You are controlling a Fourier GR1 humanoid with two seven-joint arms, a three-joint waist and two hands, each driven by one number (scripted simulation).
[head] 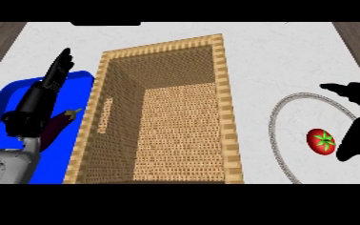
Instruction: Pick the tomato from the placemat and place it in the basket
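The tomato (322, 141) lies on the round grey-rimmed placemat (272, 126) at about 4 o'clock in the view, inside the ring and near its middle, green stem facing up. It is not yet lifted. The right hand (350, 140) comes in from the 3 o'clock edge with its fingers spread wide. One part reaches over the mat at the tomato's 1 o'clock, and the other sits just beside the fruit at its 3 o'clock. This looks like a bracket set up so the hand can close round the tomato; whether anything touches it I cannot tell. The basket (231, 124), a deep woven box open at the top, fills the centre, at 9 o'clock from the tomato and well apart from it. The carry will probably have to rise over its near wall. At 9 o'clock in the view the left hand (44, 89) rests with straight fingers pointing up over a blue mat (17, 89), out of the way, with an eggplant (60, 124) lying beside it. The white counter (281, 52) shows round everything.
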